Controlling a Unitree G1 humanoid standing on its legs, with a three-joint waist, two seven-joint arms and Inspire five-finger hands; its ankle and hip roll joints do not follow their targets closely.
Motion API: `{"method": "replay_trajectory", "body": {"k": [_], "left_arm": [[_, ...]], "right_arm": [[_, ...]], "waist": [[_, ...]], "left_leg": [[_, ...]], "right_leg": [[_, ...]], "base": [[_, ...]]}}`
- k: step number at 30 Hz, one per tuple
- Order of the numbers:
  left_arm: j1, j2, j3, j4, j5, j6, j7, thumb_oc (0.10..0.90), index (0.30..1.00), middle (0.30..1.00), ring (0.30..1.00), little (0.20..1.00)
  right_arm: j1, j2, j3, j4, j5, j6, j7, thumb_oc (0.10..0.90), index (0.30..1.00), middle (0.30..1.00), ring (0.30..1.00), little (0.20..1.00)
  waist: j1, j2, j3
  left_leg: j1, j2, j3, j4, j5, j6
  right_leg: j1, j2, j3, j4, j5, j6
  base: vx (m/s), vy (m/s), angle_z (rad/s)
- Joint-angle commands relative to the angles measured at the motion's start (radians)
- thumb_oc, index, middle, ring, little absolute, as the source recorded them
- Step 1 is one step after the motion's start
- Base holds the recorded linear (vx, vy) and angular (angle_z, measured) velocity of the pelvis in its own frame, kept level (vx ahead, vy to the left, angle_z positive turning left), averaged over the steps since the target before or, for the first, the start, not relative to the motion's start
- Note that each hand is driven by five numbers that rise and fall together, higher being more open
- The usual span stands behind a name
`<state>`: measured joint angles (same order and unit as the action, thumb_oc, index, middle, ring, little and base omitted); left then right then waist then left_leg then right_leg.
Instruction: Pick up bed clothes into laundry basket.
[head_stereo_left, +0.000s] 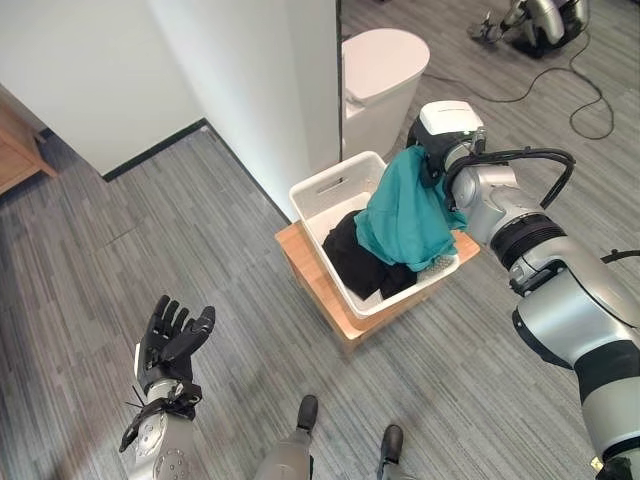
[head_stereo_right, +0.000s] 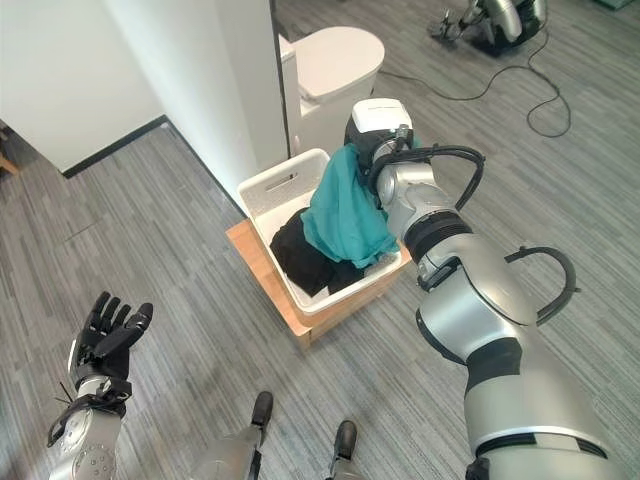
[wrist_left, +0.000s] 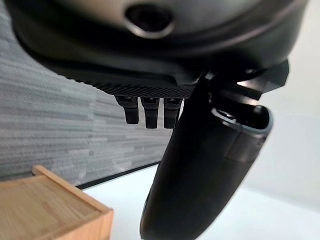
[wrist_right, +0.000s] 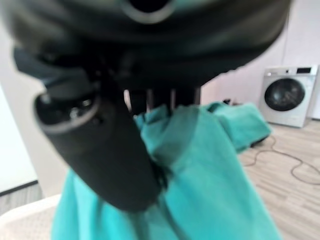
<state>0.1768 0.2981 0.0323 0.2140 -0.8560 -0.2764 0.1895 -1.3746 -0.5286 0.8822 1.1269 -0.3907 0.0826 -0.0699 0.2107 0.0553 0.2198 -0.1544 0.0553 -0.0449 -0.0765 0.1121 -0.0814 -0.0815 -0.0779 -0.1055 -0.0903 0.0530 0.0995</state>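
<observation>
A teal cloth (head_stereo_left: 405, 215) hangs over the right rim of the white laundry basket (head_stereo_left: 335, 185), draping into it. My right hand (head_stereo_left: 432, 162) is at the cloth's top edge, and the right wrist view shows its thumb (wrist_right: 100, 145) and fingers pinching the teal cloth (wrist_right: 210, 175). Black clothes (head_stereo_left: 350, 255) lie inside the basket under the teal cloth. My left hand (head_stereo_left: 170, 340) is raised at the lower left, far from the basket, with its fingers straight and nothing in it.
The basket stands on a low wooden stand (head_stereo_left: 310, 275) against a white wall corner (head_stereo_left: 260, 90). A white lidded bin (head_stereo_left: 380, 70) is behind it. Another robot (head_stereo_left: 545, 20) and cables lie on the floor at the far right. A washing machine (wrist_right: 287, 95) stands in the background.
</observation>
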Motion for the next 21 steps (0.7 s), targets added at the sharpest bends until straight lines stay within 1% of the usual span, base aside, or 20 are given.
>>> {"method": "replay_trajectory", "body": {"k": [1,2,3,4,6,7,9,11,13,15,17,18,19,21], "left_arm": [[-0.048,0.104,0.024,-0.167,0.078,-0.076,-0.006,0.8,0.9,0.9,0.9,0.9],[-0.047,0.105,0.024,-0.167,0.078,-0.076,-0.006,0.8,0.9,0.9,0.9,0.9],[-0.05,0.118,0.015,-0.167,0.093,-0.067,-0.006,0.8,0.9,0.9,0.9,0.9],[-0.05,0.118,0.014,-0.167,0.093,-0.067,-0.006,0.8,0.9,0.9,0.9,0.9],[-0.039,0.12,0.017,-0.189,0.088,-0.067,-0.015,0.8,0.9,0.9,0.9,0.9],[-0.038,0.12,0.017,-0.19,0.089,-0.067,-0.014,0.8,0.9,0.9,0.9,0.9],[-0.023,0.1,0.012,-0.195,0.086,-0.066,-0.007,0.8,0.9,0.9,0.9,0.9],[-0.024,0.091,0.008,-0.187,0.081,-0.068,0.001,0.8,0.9,0.9,0.9,0.9],[-0.04,0.091,-0.012,-0.181,0.092,-0.064,0.002,0.8,0.9,0.9,0.9,0.9],[-0.048,0.088,-0.02,-0.177,0.097,-0.065,0.005,0.8,0.9,0.9,0.9,0.9],[-0.066,0.085,-0.027,-0.167,0.1,-0.066,0.01,0.8,0.9,0.9,0.9,0.9],[-0.066,0.085,-0.027,-0.167,0.1,-0.066,0.01,0.8,0.9,0.9,0.9,0.9],[-0.086,0.075,-0.043,-0.152,0.101,-0.064,0.018,0.8,0.9,0.9,0.9,0.9],[-0.101,0.068,-0.051,-0.14,0.096,-0.066,0.025,0.8,0.9,0.9,0.9,0.9]], "right_arm": [[-0.232,-0.007,0.038,-0.008,0.026,-0.009,-0.074,0.4,0.3,0.3,0.3,0.3],[-0.231,-0.008,0.037,-0.008,0.026,-0.009,-0.074,0.4,0.3,0.3,0.3,0.3],[-0.21,-0.024,0.033,-0.005,0.03,-0.015,-0.069,0.4,0.3,0.3,0.3,0.3],[-0.209,-0.025,0.033,-0.005,0.03,-0.016,-0.069,0.4,0.3,0.3,0.3,0.3],[-0.202,-0.049,0.051,0.066,-0.002,-0.006,-0.06,0.4,0.3,0.3,0.3,0.3],[-0.201,-0.049,0.051,0.067,-0.002,-0.006,-0.06,0.4,0.3,0.3,0.3,0.3],[-0.185,-0.033,0.008,0.106,0.022,0.001,-0.07,0.4,0.3,0.3,0.3,0.3],[-0.176,-0.023,-0.002,0.102,0.03,-0.001,-0.072,0.4,0.3,0.3,0.3,0.3],[-0.174,0.004,0.008,0.076,0.022,-0.006,-0.069,0.4,0.3,0.3,0.3,0.3],[-0.168,0.014,0.004,0.065,0.024,-0.007,-0.07,0.4,0.3,0.3,0.3,0.3],[-0.149,0.038,-0.028,0.032,0.068,-0.008,-0.077,0.4,0.3,0.3,0.3,0.3],[-0.148,0.038,-0.028,0.032,0.068,-0.008,-0.077,0.4,0.3,0.3,0.3,0.3],[-0.104,0.092,-0.089,-0.007,0.156,-0.011,-0.083,0.4,0.3,0.3,0.3,0.3],[-0.061,0.154,-0.117,-0.02,0.207,-0.017,-0.084,0.4,0.3,0.3,0.3,0.3]], "waist": [[0.024,-0.083,0.02],[0.024,-0.083,0.019],[0.034,-0.072,0.02],[0.034,-0.072,0.018],[0.046,-0.064,0.011],[0.046,-0.064,0.01],[0.056,-0.053,0.014],[0.055,-0.05,0.013],[0.052,-0.042,0.009],[0.049,-0.04,0.007],[0.043,-0.037,0.006],[0.043,-0.038,0.006],[0.034,-0.036,0.004],[0.025,-0.036,0.007]], "left_leg": [[-0.003,-0.059,0.001,-0.011,-0.024,-0.016],[-0.004,-0.059,0.0,-0.011,-0.024,-0.016],[-0.019,-0.065,-0.011,-0.011,-0.021,-0.017],[-0.021,-0.065,-0.012,-0.011,-0.02,-0.017],[-0.036,-0.069,-0.021,-0.011,-0.019,-0.02],[-0.036,-0.069,-0.022,-0.011,-0.019,-0.02],[-0.04,-0.071,-0.031,-0.011,-0.015,-0.019],[-0.04,-0.074,-0.033,-0.011,-0.015,-0.019],[-0.038,-0.078,-0.036,-0.011,-0.017,-0.017],[-0.036,-0.079,-0.036,-0.011,-0.018,-0.016],[-0.034,-0.08,-0.034,-0.011,-0.02,-0.014],[-0.034,-0.08,-0.034,-0.011,-0.02,-0.014],[-0.03,-0.08,-0.029,-0.011,-0.024,-0.011],[-0.023,-0.08,-0.022,-0.011,-0.028,-0.008]], "right_leg": [[0.101,-0.045,0.046,0.003,-0.087,0.021],[0.101,-0.045,0.045,0.003,-0.087,0.021],[0.093,-0.044,0.039,0.003,-0.088,0.023],[0.092,-0.044,0.038,0.003,-0.088,0.023],[0.086,-0.045,0.028,0.003,-0.095,0.023],[0.086,-0.045,0.028,0.003,-0.095,0.023],[0.087,-0.048,0.025,0.003,-0.094,0.025],[0.089,-0.051,0.023,0.003,-0.096,0.027],[0.095,-0.054,0.023,0.003,-0.1,0.029],[0.098,-0.055,0.023,0.003,-0.102,0.03],[0.1,-0.057,0.026,0.003,-0.102,0.031],[0.1,-0.057,0.026,0.003,-0.102,0.031],[0.1,-0.06,0.035,0.003,-0.101,0.031],[0.103,-0.062,0.04,0.003,-0.101,0.03]], "base": [[0.03,-0.022,0.09],[0.05,-0.047,0.1],[0.02,-0.025,0.11],[0.05,-0.036,0.13],[0.05,-0.013,0.17],[0.04,-0.012,0.19],[0.03,-0.016,0.12],[0.02,-0.004,0.05],[0.03,0.006,0.02],[0.02,0.01,0.07],[0.01,0.01,0.08],[0.0,0.0,0.0],[0.0,0.0,0.0],[-0.01,0.033,-0.06]]}}
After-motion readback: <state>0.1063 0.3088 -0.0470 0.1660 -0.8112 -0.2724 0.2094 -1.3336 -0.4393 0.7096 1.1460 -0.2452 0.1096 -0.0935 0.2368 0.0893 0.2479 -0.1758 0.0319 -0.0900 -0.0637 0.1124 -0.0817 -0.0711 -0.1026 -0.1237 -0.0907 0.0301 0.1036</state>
